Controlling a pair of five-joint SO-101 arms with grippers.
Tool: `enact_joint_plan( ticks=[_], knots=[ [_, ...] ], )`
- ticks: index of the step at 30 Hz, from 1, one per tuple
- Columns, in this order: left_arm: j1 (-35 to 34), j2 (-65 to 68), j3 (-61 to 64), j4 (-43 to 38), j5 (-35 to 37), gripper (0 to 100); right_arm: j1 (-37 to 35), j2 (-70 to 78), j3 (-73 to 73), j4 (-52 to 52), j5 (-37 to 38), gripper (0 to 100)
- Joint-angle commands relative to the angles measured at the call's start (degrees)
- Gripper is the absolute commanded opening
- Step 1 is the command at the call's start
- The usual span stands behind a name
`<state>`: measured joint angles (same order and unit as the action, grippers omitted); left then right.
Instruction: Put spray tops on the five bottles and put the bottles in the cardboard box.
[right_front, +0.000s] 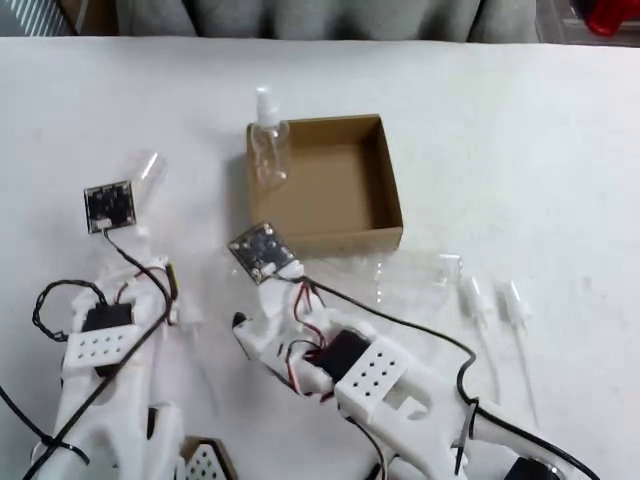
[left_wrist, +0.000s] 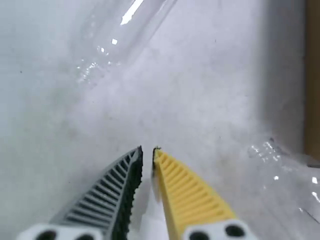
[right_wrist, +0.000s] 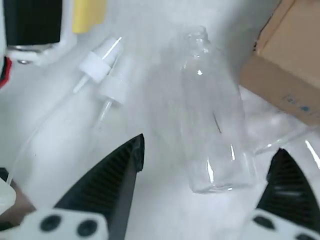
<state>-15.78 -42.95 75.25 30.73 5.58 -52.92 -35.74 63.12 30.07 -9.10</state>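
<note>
Logging table state. The cardboard box (right_front: 390, 200) sits open-topped near mid-table. One bottle with spray top (right_front: 269, 140) stands upright inside the box, in its far left corner.

Left gripper (left_wrist: 148, 149): the grey and yellow fingers are drawn together to a thin slit at the tips. A pale shape shows low between them; we cannot tell what it is, or whether it is pinched. The gripper points down at the bare white table (left_wrist: 210, 100). A clear bottle (left_wrist: 125, 30) lies on the table beyond the tips, apart from them. In the high view this bottle (right_front: 148, 165) lies left of the box.

Right gripper (right_wrist: 210, 145): the black fingers are spread wide and hold nothing. An uncapped bottle (right_wrist: 215, 130) lies on its side on the table between the two fingers. We see contact with neither finger. Its open neck points away from the gripper, and a corner of the box (right_wrist: 290, 60) is just beside it.

A spray top (right_wrist: 96, 61) and a second spray top (right_wrist: 114, 91) lie loose on the table near the uncapped bottle, with thin dip tubes trailing.

High view: the same two white tops (right_front: 473, 293) lie side by side to the right of the right arm, outside the box.
</note>
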Motion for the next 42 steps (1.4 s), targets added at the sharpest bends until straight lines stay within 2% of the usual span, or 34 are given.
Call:
enact_joint_plan(
  ticks=[1, 5, 10, 14, 17, 25, 31, 34, 36, 39, 42],
  knots=[
    [-0.4, -2.0, -1.2, -1.7, 0.5, 5, -0.2, -1.5, -6.2, 8.4, 6.7, 32.9],
    [-0.1, -2.0, -1.4, -1.7, 0.5, 5, 1.5, -1.5, -15.6, 27.1, 15.1, 21.4],
    [3.7, -2.1, -1.6, -1.2, 0.5, 5, 11.9, -1.5, -26.7, 43.4, 25.1, 0.9],
    [5.6, -2.1, -2.4, -0.4, 3.5, 5, 22.3, -1.5, -28.1, 48.4, 29.1, 3.7],
    [5.6, -2.1, -5.5, 5.2, 6.5, 5, 30.5, -1.5, -27.4, 51.5, 30.8, 2.5],
    [5.6, -2.1, -11.7, 16.1, 10.4, 5, 50.2, -1.5, -17.4, 51.5, 34.3, 1.5],
    [9.5, -2.1, -19.3, 28.5, 10.6, 5, 62.4, -1.5, -4.4, 39.6, 42.1, 1.5],
    [14.5, -2.0, -21.9, 32.2, 11.0, 5, 63.2, -1.5, 3.0, 31.3, 42.4, 1.5],
    [17.0, -2.0, -22.4, 32.6, 14.5, 5, 63.1, -1.6, 5.4, 28.1, 42.3, 1.5],
    [20.4, -1.7, -22.3, 32.4, 18.2, 6, 63.5, -2.7, 4.4, 30.3, 42.6, 1.5],
    [24.4, -1.7, -22.1, 32.6, 20.8, 14, 63.3, -3.4, 5.6, 29.2, 42.7, 1.5]
  ],
)
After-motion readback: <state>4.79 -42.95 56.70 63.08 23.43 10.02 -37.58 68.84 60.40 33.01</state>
